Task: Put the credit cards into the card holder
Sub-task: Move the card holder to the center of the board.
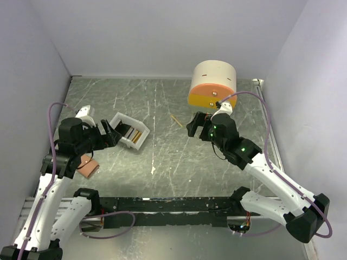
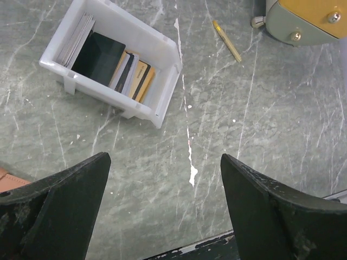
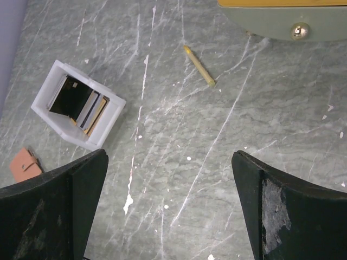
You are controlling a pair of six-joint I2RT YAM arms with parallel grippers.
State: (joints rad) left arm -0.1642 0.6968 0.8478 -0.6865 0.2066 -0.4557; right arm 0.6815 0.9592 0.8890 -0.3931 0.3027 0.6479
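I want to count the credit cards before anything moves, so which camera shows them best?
The left wrist view: the credit cards stand close up in the white tray, with black, grey and gold edges distinct. The right wrist view shows them smaller, as a dark stack. The top view shows only a tiny dark and gold patch.

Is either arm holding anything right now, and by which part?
Nothing. The left gripper and right gripper both have open, empty jaws; the cards lie in the tray.
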